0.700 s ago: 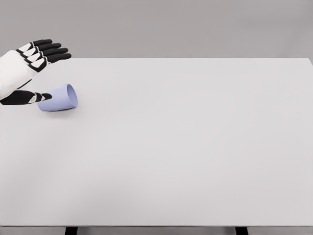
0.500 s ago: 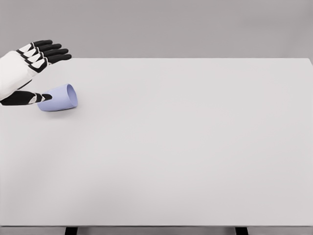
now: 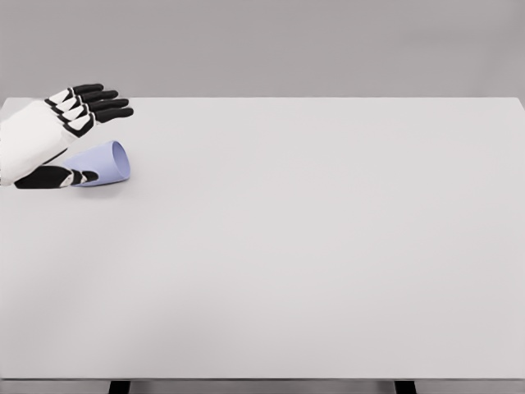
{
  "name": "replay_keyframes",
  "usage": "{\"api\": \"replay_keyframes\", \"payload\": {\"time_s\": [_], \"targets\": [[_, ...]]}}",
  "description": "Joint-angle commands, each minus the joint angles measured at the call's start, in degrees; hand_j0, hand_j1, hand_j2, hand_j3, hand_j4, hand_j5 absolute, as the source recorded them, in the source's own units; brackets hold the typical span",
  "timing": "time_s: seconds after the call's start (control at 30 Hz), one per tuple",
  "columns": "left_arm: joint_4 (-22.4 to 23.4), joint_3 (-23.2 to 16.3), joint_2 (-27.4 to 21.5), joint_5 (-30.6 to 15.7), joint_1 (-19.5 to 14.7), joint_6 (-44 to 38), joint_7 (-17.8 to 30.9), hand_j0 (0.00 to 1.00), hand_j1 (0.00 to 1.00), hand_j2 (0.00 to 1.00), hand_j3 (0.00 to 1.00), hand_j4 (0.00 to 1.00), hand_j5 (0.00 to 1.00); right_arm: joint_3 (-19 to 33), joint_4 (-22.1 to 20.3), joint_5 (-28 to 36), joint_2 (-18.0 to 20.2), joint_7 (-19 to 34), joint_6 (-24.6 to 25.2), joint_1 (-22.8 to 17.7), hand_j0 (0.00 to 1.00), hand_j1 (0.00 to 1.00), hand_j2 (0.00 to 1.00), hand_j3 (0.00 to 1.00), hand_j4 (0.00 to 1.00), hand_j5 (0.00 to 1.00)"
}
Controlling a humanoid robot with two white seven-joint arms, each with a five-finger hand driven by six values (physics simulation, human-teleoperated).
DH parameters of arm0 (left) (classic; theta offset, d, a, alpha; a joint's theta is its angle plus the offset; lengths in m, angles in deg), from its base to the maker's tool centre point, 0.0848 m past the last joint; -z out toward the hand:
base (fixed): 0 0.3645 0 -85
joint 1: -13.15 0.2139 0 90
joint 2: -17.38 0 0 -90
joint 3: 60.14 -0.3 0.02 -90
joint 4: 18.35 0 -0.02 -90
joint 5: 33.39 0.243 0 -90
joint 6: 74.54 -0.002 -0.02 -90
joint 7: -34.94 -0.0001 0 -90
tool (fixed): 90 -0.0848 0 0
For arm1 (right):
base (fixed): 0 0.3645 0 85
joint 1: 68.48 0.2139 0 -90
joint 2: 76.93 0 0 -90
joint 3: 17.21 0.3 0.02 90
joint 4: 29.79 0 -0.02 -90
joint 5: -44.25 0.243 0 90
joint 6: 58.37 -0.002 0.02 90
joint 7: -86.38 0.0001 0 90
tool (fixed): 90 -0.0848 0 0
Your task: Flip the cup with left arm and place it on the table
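While the cup (image 3: pixel 108 162) lies sideways, the left robot hand (image 3: pixel 51 135) seemingly brackets it.

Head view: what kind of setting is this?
Likely a bare simulated test bench: a plain white table, a flat grey backdrop, and only a lavender cup on its side by the left hand.

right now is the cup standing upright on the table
No, the cup lies on its side on the table, its open mouth facing right, with the left hand open around its base.

bright, even, soft light; faint shadows, sharp render, no glare
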Motion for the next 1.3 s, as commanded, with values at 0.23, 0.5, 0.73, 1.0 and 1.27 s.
{"api": "replay_keyframes", "payload": {"time_s": [0.23, 0.5, 0.73, 1.0, 1.27], "targets": [[-0.2, -7.4, -2.1, -11.3, -0.6, -7.2, -0.4, 1.00, 1.00, 1.00, 1.00, 1.00, 1.00, 0.0, 0.0, 0.0, 0.0, 0.0, 0.0, 0.0, 1.00, 1.00, 1.00, 1.00, 1.00, 1.00], [-0.2, -10.2, -2.1, -19.0, -1.2, -25.3, -0.2, 1.00, 1.00, 1.00, 1.00, 1.00, 1.00, 0.0, 0.0, 0.0, 0.0, 0.0, 0.0, 0.0, 1.00, 1.00, 1.00, 1.00, 1.00, 1.00], [-0.2, -12.3, -1.9, -21.6, -2.5, -32.6, -0.2, 1.00, 1.00, 1.00, 1.00, 1.00, 1.00, 0.0, 0.0, 0.0, 0.0, 0.0, 0.1, 0.0, 1.00, 1.00, 1.00, 1.00, 1.00, 1.00], [-0.2, -19.3, 0.8, -22.3, -7.4, -40.5, -0.1, 1.00, 1.00, 1.00, 1.00, 1.00, 1.00, 0.0, 0.0, 0.0, 0.0, 0.0, 0.0, 0.0, 1.00, 1.00, 1.00, 1.00, 1.00, 1.00], [-0.2, -20.4, 2.3, -22.3, -8.5, -45.4, -0.1, 1.00, 1.00, 1.00, 1.00, 1.00, 1.00, 0.0, 0.0, 0.0, 0.0, 0.0, 0.0, 0.0, 1.00, 1.00, 1.00, 1.00, 1.00, 1.00]]}}
